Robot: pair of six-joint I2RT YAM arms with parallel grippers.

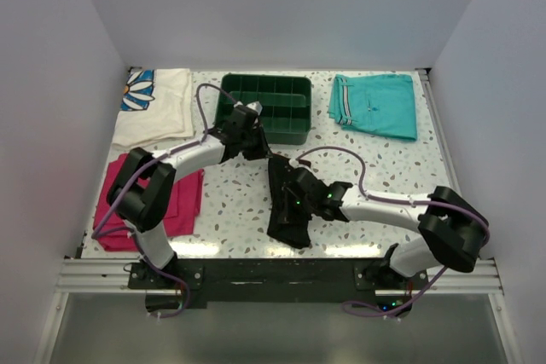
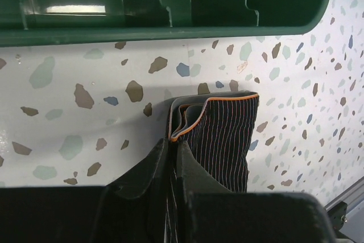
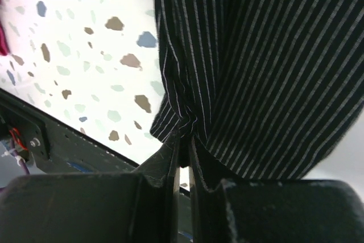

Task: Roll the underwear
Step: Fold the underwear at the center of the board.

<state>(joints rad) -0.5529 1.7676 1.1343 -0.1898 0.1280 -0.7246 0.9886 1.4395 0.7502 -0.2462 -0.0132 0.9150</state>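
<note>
The underwear (image 1: 286, 202) is a black, finely striped strip lying lengthwise on the speckled table in the top view, from the tray's front down towards the near edge. My left gripper (image 1: 258, 147) is shut on its far end, where the orange-edged hem (image 2: 213, 102) shows in the left wrist view just past the fingertips (image 2: 173, 143). My right gripper (image 1: 294, 195) is shut on a bunched pinch of the striped fabric (image 3: 187, 119) lower down the strip. The fabric (image 3: 273, 61) fills most of the right wrist view.
A dark green divided tray (image 1: 266, 106) stands just behind the left gripper; its wall (image 2: 159, 4) fills the top of the left wrist view. Teal shorts (image 1: 375, 104) lie back right, a floral white cloth (image 1: 153, 104) back left, a magenta folded cloth (image 1: 179, 202) front left.
</note>
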